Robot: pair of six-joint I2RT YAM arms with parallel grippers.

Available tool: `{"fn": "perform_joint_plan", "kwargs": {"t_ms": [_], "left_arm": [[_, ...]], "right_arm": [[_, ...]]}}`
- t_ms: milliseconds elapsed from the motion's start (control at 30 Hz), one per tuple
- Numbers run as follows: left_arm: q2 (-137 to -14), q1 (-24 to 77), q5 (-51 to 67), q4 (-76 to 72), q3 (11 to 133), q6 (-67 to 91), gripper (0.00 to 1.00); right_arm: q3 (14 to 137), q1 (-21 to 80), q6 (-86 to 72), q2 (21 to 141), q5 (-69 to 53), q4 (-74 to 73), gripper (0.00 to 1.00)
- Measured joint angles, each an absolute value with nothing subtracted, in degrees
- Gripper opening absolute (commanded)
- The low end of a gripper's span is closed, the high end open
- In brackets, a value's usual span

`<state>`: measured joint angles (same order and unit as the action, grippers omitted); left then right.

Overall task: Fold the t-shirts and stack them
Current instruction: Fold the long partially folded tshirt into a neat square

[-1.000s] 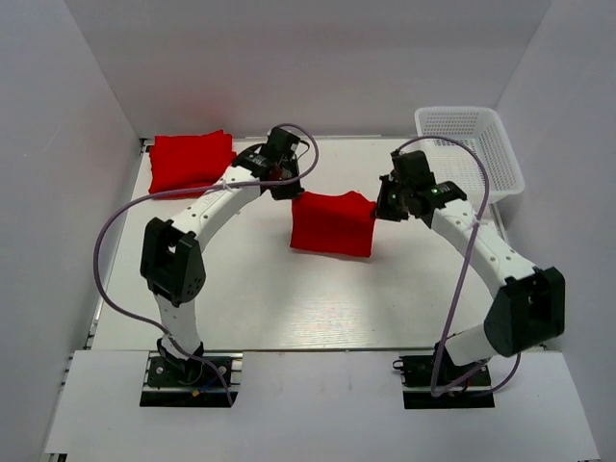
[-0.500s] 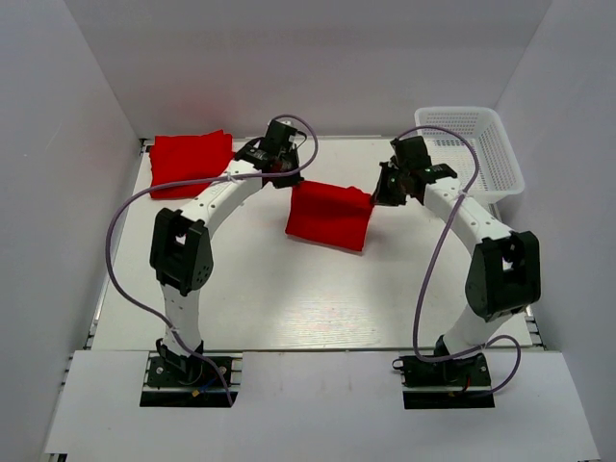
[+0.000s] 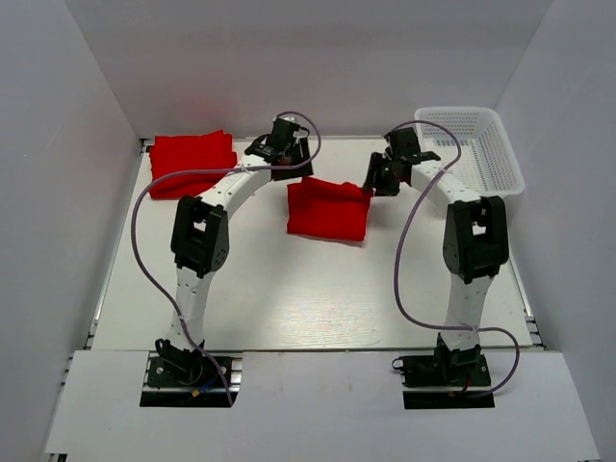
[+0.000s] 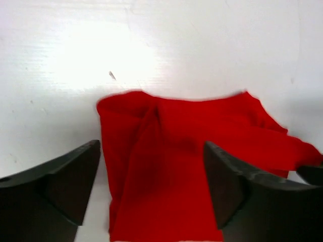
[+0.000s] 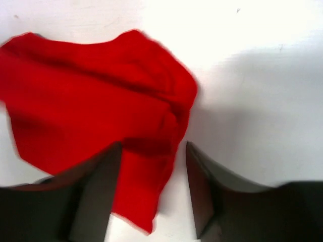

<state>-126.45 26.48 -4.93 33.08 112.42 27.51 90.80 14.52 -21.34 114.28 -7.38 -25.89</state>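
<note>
Both arms have stretched further back and let go, so the middle t-shirt [image 3: 327, 210] now lies folded on the table [image 3: 289, 298] just above mid-frame. Left gripper [image 3: 292, 164] and right gripper [image 3: 377, 178] hang at its top corners, jaws apart, gripping nothing. Second t-shirt [image 3: 191, 159] sits folded upper left, white basket [image 3: 472, 144] upper right

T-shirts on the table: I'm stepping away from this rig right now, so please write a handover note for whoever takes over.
Left tool: open over the middle t-shirt's far left corner, holding nothing.
Right tool: open at its far right corner, holding nothing.
Things: middle t-shirt lies folded in the centre; second t-shirt folded at far left.
Done: both look folded.
Left: probably stack the middle one on the other.
</note>
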Motion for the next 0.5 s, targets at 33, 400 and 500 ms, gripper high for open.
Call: {"fn": "perform_joint_plan", "kwargs": {"t_ms": [33,400,500], "left_arm": [[-127.9,26.2,-5.5,33.6,114.3,27.6,1.0],[-127.4,23.4,-7.0,33.6,112.0,27.0,1.0],[-125.3,23.6,-4.7,32.9,107.7,24.8,1.0]], "right_arm": [[92.1,14.3,-21.1,115.5,-7.5,-25.9,0.76],[97.2,13.6,-17.4,115.0,-11.0,-24.7,0.9],[93.0,13.6,-16.2,110.9,-13.0,-23.9,0.9]]}}
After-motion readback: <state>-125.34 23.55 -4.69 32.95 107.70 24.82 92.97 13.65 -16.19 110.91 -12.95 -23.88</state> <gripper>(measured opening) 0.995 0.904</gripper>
